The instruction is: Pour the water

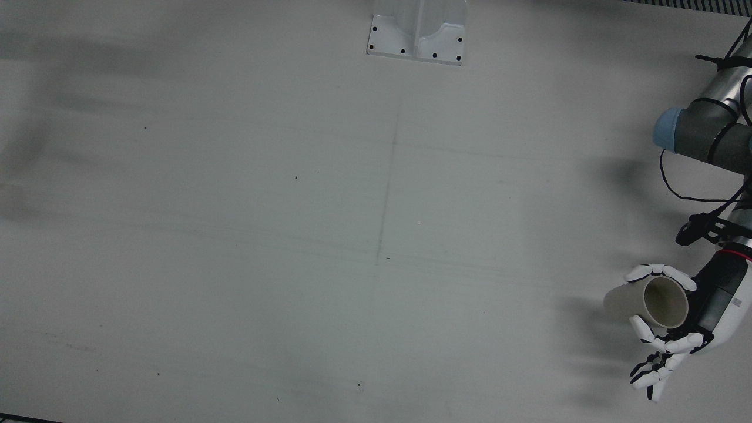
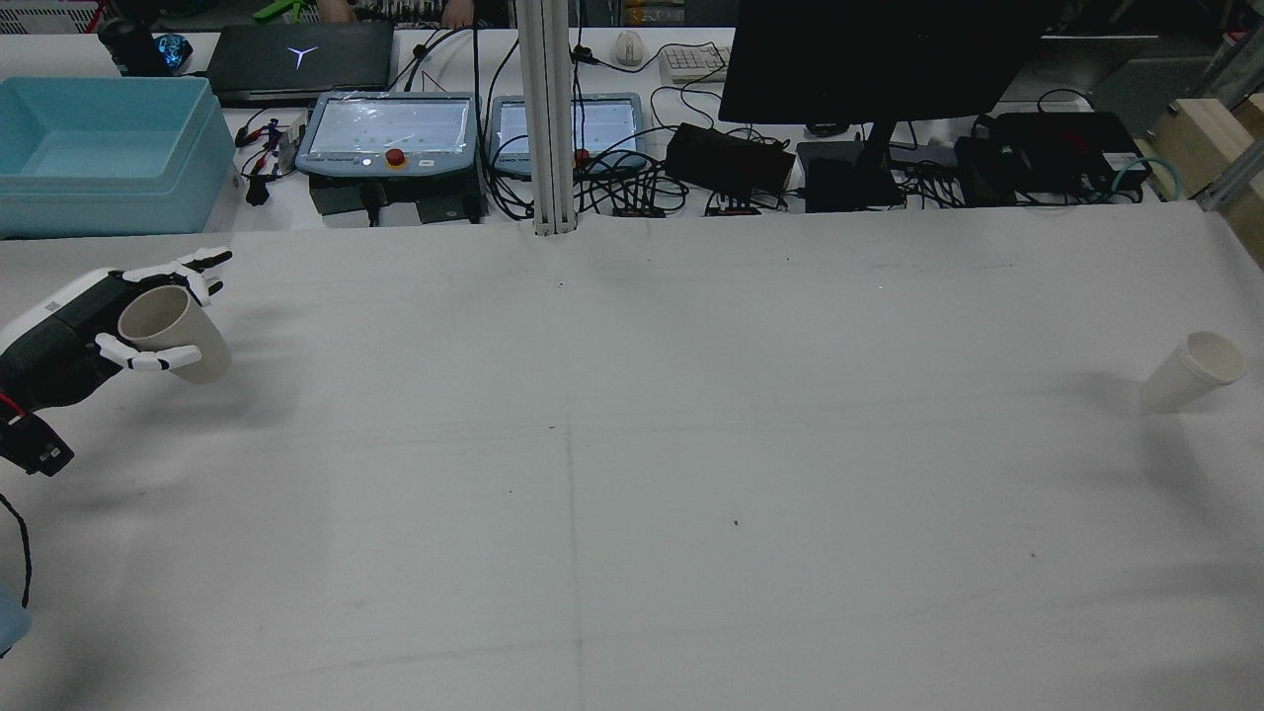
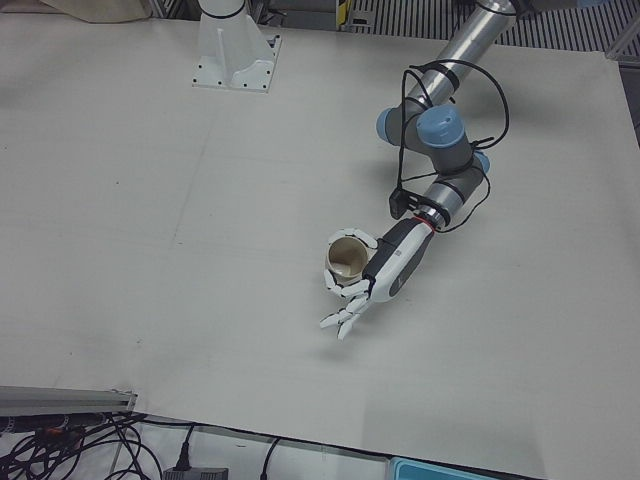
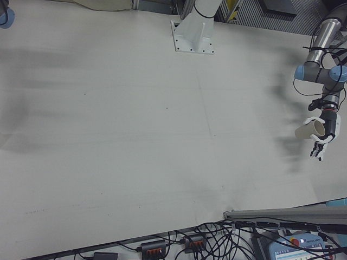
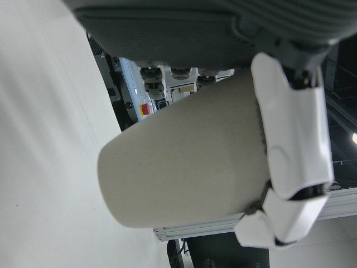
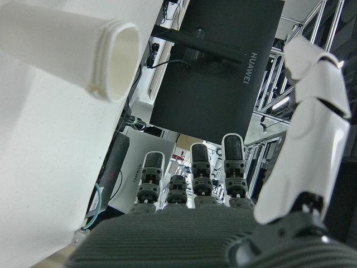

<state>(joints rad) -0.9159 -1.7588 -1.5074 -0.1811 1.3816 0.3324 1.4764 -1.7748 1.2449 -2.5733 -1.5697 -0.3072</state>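
Tilting toward the table centre, a beige paper cup (image 2: 170,334) is held clear of the white table (image 2: 632,474) at its far left edge as the rear view shows it. Cup looks plain, unprinted, tapered; the rim is turned up and back toward the arm, the base points toward the table middle. Interior is seen in the front view (image 1: 665,302) and left-front view (image 3: 349,259); no water can be made out inside.

Cup is gripped by the left hand (image 2: 74,331): white fingers (image 1: 661,272) are wrapped round the wall just below the rim, thumb on the opposite side, other fingers (image 1: 652,373) stretched out loose past it. Forearm is angled down from a bent elbow.

A second cup (image 2: 1190,372), white, ribbed at the rim like a nested stack, stands on the table at the right edge in the rear view. It is seen close by the right hand camera (image 6: 72,47), untouched. The right hand (image 6: 234,184) shows fingers apart, nothing between them.
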